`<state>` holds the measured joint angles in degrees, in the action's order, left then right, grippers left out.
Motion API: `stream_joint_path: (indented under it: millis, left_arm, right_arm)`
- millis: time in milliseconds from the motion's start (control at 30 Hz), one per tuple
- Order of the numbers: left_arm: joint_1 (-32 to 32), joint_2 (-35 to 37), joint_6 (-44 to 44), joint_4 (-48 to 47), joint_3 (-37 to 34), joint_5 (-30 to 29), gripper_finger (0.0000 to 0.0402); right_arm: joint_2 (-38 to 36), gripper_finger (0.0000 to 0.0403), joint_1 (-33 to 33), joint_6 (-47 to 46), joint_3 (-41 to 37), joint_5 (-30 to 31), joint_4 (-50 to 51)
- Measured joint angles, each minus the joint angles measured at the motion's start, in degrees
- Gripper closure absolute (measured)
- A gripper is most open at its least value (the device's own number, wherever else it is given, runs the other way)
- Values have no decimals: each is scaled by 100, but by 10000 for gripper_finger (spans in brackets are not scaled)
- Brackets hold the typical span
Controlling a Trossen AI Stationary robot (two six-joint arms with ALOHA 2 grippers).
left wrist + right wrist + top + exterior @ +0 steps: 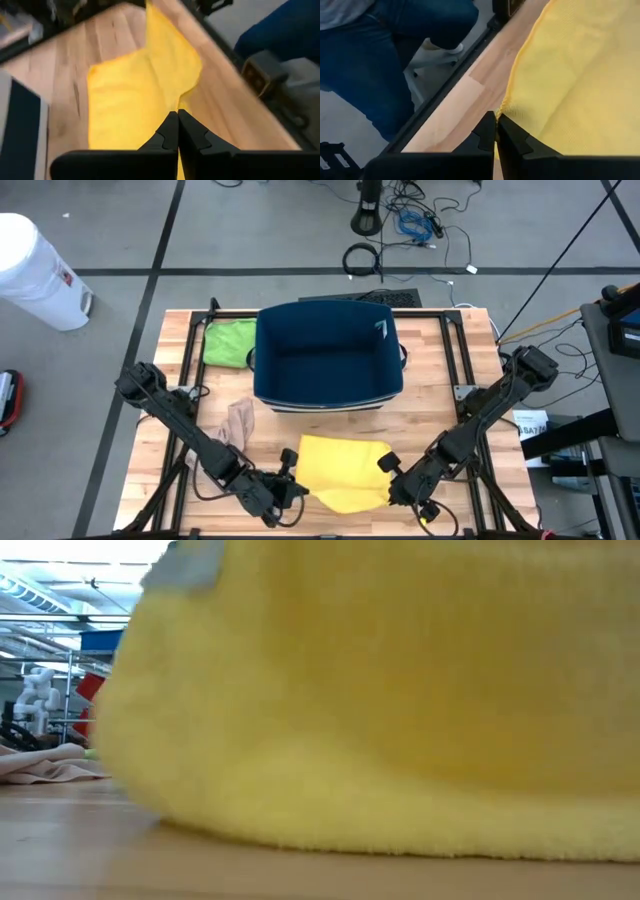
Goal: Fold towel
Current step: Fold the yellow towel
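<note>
Both hands pinch the yellow towel's near edge

High view: yellow towel (345,472) lies on the desk (440,390) before the blue bin (327,355), left hand (291,485) and right hand (392,477) clenched on its corners. Wrist views: thin bites; uneven lifting could slip cloth free, skewing the fold.

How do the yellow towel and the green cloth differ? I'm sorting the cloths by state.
The yellow towel lies spread at the table's near edge, between both grippers; the green cloth sits folded at the far left corner, beside the blue bin. The left gripper and the right gripper each pinch the yellow towel; nothing holds the green cloth. Both rest on the wooden table.
</note>
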<state>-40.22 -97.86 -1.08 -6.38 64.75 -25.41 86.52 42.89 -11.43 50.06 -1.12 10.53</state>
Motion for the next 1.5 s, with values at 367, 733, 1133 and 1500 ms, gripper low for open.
stream_joint_path:
  millis: [367,733,1133,1500]
  left_arm:
    - [474,-589,-751,-378,-2,-356,401]
    - [916,-589,-1189,-724,-2,-975,401]
    - [1140,-589,-1642,-1147,-2,-962,401]
    - [1164,-589,-2133,-1582,-2,-839,401]
  right_arm:
    - [46,403,-17,-964,0,1509,1029]
    - [41,403,-62,-1692,0,2362,2239]
    - [39,403,-277,-2162,-158,2635,2545]
    - [39,400,-331,-2408,-424,2629,2301]
